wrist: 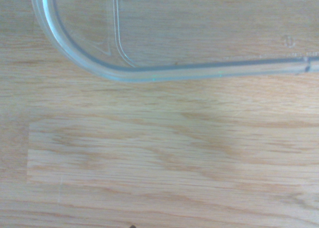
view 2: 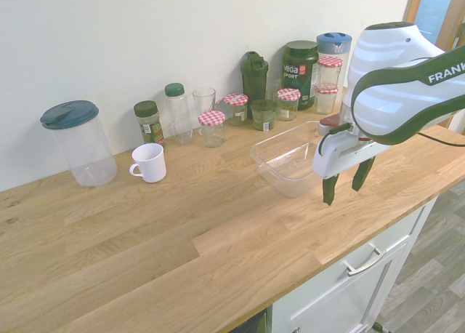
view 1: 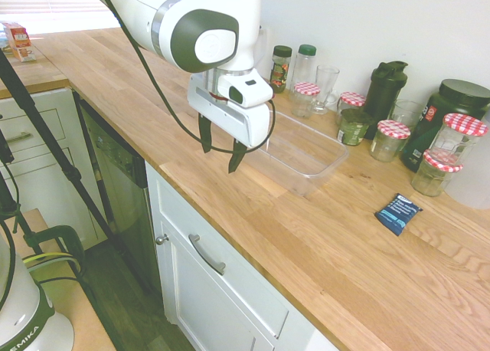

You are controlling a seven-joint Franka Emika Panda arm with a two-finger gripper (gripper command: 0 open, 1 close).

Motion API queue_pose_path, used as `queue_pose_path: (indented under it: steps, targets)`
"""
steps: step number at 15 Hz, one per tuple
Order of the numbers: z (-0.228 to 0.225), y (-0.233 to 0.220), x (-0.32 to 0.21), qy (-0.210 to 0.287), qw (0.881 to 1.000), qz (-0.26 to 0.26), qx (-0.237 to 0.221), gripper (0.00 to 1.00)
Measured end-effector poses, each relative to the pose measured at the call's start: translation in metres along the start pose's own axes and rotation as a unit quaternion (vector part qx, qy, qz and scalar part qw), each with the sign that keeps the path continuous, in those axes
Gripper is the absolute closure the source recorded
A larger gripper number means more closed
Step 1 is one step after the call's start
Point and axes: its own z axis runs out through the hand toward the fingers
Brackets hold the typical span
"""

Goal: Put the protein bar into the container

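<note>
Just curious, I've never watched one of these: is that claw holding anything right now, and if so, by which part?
Nothing is held. The gripper hangs open and empty beside the container; the protein bar lies untouched on the counter.

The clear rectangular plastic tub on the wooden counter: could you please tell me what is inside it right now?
Nothing shows inside the clear rectangular plastic tub; only wood grain shows through it. The arm hides part of it in both exterior views. The dark navy packet lies apart on the counter.

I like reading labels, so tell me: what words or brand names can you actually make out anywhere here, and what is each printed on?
"vega SPORT": on the dark tub by the wall.
"FRANK", cut off at the picture's edge: on the robot arm.
"EMIKA", partly cut off: on the white base.
The protein bar print is too small to read.
</note>
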Motion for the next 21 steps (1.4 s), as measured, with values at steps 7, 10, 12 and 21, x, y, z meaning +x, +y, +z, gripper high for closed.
queue_pose_path:
  steps: [7,10,12,21]
  targets:
    - [-0.052,0.017,0.042,0.013,0.999,0.034,0.025,0.00]
    - [-0.105,0.057,0.100,0.024,0.997,0.059,0.043,0.00]
    - [-0.122,0.080,0.142,0.033,0.996,0.072,0.049,0.00]
    - [-0.072,0.117,0.304,0.027,0.998,0.062,0.015,0.00]
